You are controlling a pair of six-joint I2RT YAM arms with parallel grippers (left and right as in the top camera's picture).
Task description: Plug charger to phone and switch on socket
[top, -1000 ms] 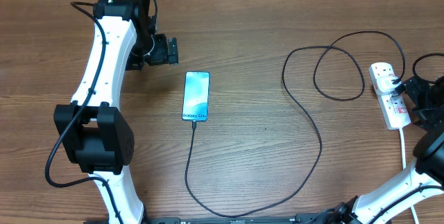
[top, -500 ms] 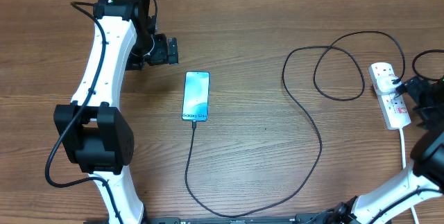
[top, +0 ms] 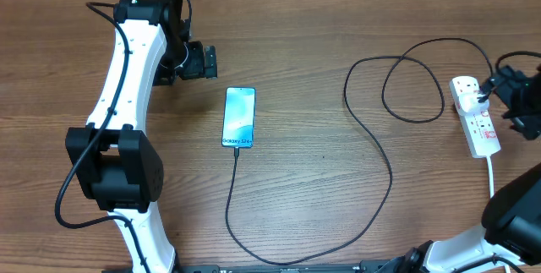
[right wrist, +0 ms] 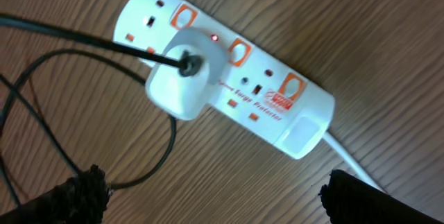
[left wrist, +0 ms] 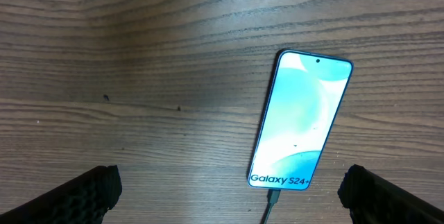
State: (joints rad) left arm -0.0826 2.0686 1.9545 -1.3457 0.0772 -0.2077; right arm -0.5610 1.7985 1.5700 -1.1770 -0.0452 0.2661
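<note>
- Overhead: the phone (top: 239, 117) lies face up and lit, left of the middle of the table (top: 321, 36). The charger (top: 229, 193) leaves its lower edge, loops rightward and ends at the socket (top: 476, 121) near the right edge.
- The left gripper (top: 207, 62) hangs near the phone's upper left, apart from it. The right gripper (top: 507, 87) is just beside the socket's upper end.
- Left wrist: the left fingertips (left wrist: 83, 196) are spread fully and nothing is between them. The connector (left wrist: 272, 200) appears seated in the phone's lower edge.
- Right wrist: the right fingertips (right wrist: 374, 196) are equally wide apart and empty, above the socket. A white plug (right wrist: 182, 78) with the black cable sits in an outlet, and a small red lamp (right wrist: 215, 38) glows just beside it.
- Judgement: the lamp suggests the power is already on, so the switching step looks done or nearly done.
- If another press is needed, one fingertip should come straight down on the orange-red switch (right wrist: 182, 17) nearest the plug. It should stay clear of the cable, so that neither the plug nor the strip gets dragged.
</note>
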